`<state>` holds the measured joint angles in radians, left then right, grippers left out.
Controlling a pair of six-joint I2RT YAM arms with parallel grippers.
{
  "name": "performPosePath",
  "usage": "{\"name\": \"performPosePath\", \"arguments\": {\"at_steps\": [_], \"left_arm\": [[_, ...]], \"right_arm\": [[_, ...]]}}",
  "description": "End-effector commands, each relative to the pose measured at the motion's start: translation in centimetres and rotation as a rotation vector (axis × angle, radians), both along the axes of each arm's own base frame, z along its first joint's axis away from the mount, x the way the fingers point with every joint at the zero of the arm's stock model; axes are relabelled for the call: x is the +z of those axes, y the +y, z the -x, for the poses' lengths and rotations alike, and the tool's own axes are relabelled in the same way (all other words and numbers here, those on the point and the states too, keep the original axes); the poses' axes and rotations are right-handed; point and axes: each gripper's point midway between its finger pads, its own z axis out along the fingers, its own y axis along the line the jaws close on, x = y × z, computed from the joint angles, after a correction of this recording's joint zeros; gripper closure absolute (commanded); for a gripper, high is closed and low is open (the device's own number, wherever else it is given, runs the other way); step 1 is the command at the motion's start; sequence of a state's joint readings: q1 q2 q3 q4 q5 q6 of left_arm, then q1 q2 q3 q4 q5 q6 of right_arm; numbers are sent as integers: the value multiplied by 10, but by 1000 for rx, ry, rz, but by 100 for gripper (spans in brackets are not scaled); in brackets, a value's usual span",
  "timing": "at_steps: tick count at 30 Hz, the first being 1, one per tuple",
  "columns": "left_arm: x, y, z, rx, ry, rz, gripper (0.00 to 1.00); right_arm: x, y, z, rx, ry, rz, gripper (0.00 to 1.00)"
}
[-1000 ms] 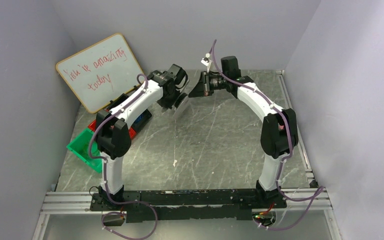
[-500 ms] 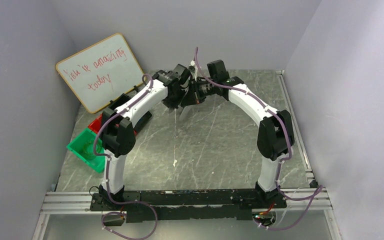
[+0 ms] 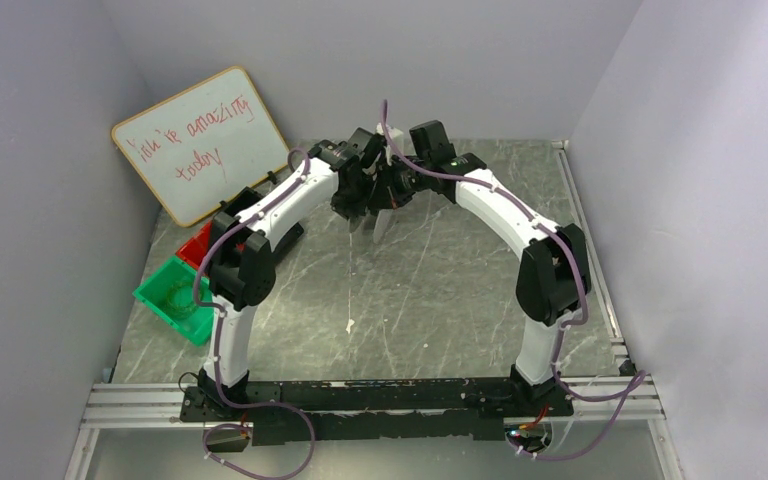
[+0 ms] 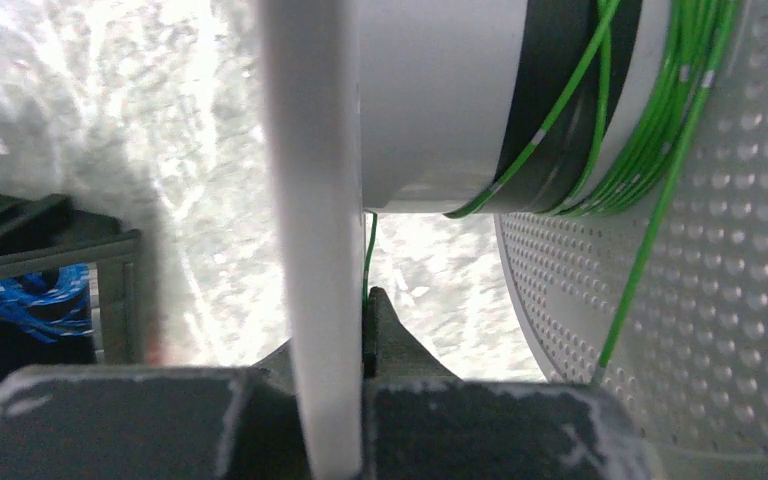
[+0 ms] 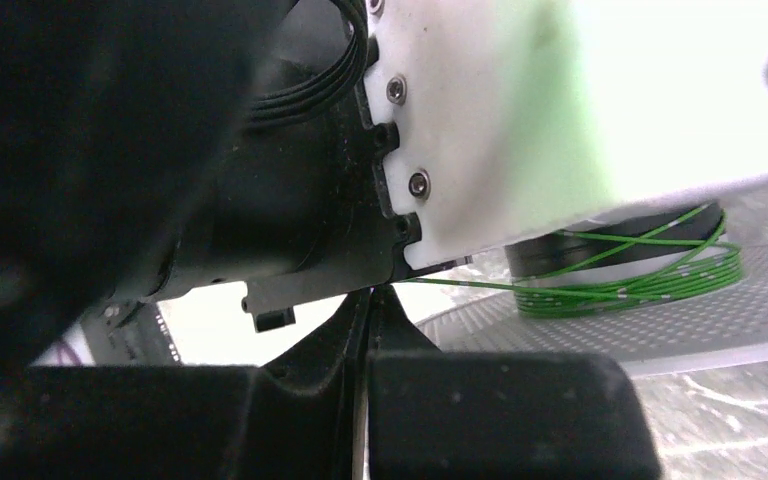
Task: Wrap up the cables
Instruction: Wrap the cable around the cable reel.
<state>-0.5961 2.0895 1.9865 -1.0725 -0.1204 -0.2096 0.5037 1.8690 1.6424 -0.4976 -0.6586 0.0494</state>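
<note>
so the cables (image 4: 680, 110) are thin green wire, most of it wound in crossing loops round the core of a white spool (image 4: 430, 100), right up against its dotted flange (image 4: 740, 300); one strand drops off the windings across that flange, another runs down to the left gripper's fingertip; the spool's other flange (image 4: 310, 200) is a plain white plate, and the left gripper (image 4: 332, 345) is clamped on its edge; from the right wrist cam a single strand stretches from the coil over to the right gripper (image 5: 368, 300), whose fingers are pressed tight together with the wire end pinched at the tips; from above both arms meet nose to nose over the far middle of the marble table (image 3: 440, 290), spool held off the surface; a hair-thin pale line (image 3: 348, 280) marks the tabletop near there; off to the left there's a green bin (image 3: 172, 295), a red bin (image 3: 195, 245), some blue wire (image 4: 20, 300), and a whiteboard (image 3: 200, 140) leaning on the wall
</note>
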Motion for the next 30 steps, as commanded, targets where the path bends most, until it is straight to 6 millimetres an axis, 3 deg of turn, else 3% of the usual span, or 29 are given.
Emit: {"name": "performPosePath", "arguments": {"at_steps": [1, 8, 19, 30], "left_arm": [[50, -44, -14, 80, -90, 280, 98], [63, -64, -1, 98, -31, 422, 98], [58, -87, 14, 103, 93, 556, 98], [70, -114, 16, 105, 192, 707, 98]], "right_arm": [[29, -1, 3, -36, -114, 26, 99], [20, -17, -14, -158, -132, 92, 99], [-1, -50, -31, -284, -112, 114, 100], [-24, -83, -45, -419, -187, 211, 100]]}}
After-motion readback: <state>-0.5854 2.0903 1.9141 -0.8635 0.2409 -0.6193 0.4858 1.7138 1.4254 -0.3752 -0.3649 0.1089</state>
